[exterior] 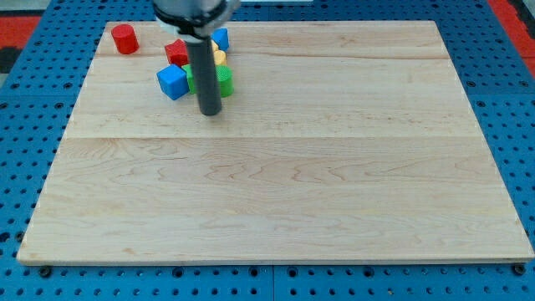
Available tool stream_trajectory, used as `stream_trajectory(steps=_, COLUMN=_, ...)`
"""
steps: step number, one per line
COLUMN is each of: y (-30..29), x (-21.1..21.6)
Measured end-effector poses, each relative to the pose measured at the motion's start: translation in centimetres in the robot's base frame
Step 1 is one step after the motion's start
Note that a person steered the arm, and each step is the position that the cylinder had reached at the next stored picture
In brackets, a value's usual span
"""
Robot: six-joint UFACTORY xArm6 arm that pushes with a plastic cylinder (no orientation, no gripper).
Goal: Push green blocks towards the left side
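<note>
My dark rod comes down from the view's top and my tip (210, 112) rests on the wooden board (276, 192), just below a cluster of blocks at the upper left. A green block (224, 82) sits right of the rod, partly hidden behind it, with a sliver of green showing left of the rod. A blue cube (172, 81) lies left of the rod. A red block (176, 53), a yellow block (220, 58) and a second blue block (221, 38) lie above, partly hidden.
A red cylinder (124, 38) stands alone near the board's top left corner. The board lies on a blue perforated table (25, 167).
</note>
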State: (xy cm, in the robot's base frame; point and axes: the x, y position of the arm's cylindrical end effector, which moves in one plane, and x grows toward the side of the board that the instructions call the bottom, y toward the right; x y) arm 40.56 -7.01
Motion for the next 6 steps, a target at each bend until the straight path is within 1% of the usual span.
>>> stream_trajectory(steps=1, y=5.9, x=-1.5)
stream_trajectory(steps=2, y=4.9, x=-4.2)
stream_trajectory(steps=3, y=-0.4, x=-5.5)
stream_trajectory(steps=4, y=-1.2, x=-5.5)
stream_trajectory(steps=5, y=-0.3, x=-2.8)
stream_trajectory(steps=6, y=-4.6, x=-0.1)
